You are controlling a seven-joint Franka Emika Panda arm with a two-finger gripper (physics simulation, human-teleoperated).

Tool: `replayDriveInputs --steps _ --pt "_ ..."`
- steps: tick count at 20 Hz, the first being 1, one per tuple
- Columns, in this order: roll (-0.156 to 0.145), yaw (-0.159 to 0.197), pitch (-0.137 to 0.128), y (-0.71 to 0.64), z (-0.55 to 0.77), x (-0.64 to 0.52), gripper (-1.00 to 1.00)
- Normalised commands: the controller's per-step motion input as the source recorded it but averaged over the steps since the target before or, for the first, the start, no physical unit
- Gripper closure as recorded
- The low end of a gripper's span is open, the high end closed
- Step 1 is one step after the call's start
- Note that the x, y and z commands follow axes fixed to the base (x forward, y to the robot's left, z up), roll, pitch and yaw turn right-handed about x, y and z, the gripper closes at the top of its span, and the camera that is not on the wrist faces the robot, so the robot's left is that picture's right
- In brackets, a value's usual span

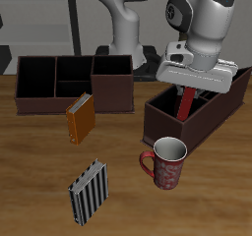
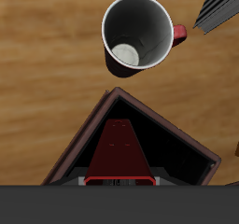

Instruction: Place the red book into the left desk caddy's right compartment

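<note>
Gripper (image 1: pixel 186 87) clamped on red book (image 1: pixel 185 102), lowered upright into left desk caddy (image 1: pixel 219 110) right compartment (image 2: pixel 173 158); mug (image 1: pixel 168 162) empty beside it.

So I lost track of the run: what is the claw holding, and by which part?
The claw holds the red book by its upper end, hanging upright over the right compartment.
</note>
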Motion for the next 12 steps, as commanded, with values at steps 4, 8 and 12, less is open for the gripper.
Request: replayDriveInputs --steps 4,8,12 --pt "-0.002 -0.008 0.027 0.00 -0.18 0.11 1.00" --pt "-0.006 -0.017 0.029 -0.06 -0.19 0.08 1.00" --pt "-0.023 -0.011 0.028 -0.12 -0.18 0.10 1.00"
